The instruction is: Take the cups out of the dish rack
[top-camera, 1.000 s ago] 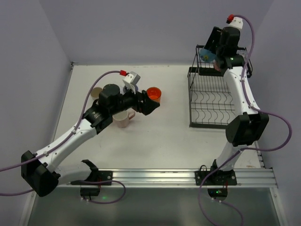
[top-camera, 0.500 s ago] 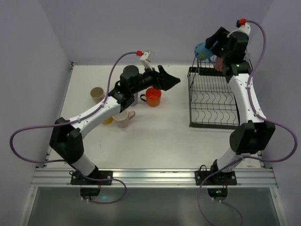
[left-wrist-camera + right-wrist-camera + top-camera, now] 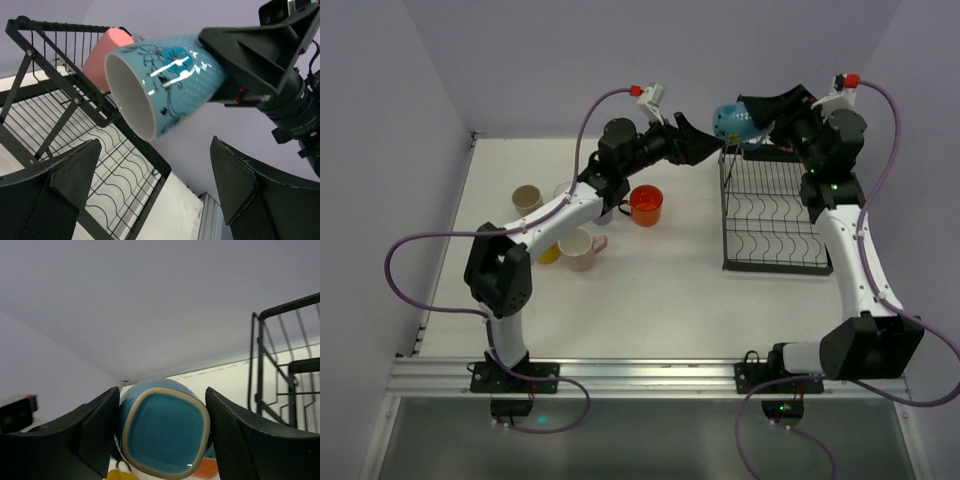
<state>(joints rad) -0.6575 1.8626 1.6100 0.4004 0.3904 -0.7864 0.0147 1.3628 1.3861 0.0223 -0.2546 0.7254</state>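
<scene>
Above 11 o'clock corner of rack, R gripper pinches blue cup, tipped sideways; L gripper, spread wide, sits at cup's 9 o'clock. Pink cup in rack's upper shelf.

The blue cup, gripped by the right hand, sits straight ahead of the spread left hand. Below-left of that hand, the dish rack and its pink cup block passage. Above the hand is open air.

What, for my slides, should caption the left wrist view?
Right end effector holds a blue cup mouth-first toward the open left fingers.
</scene>
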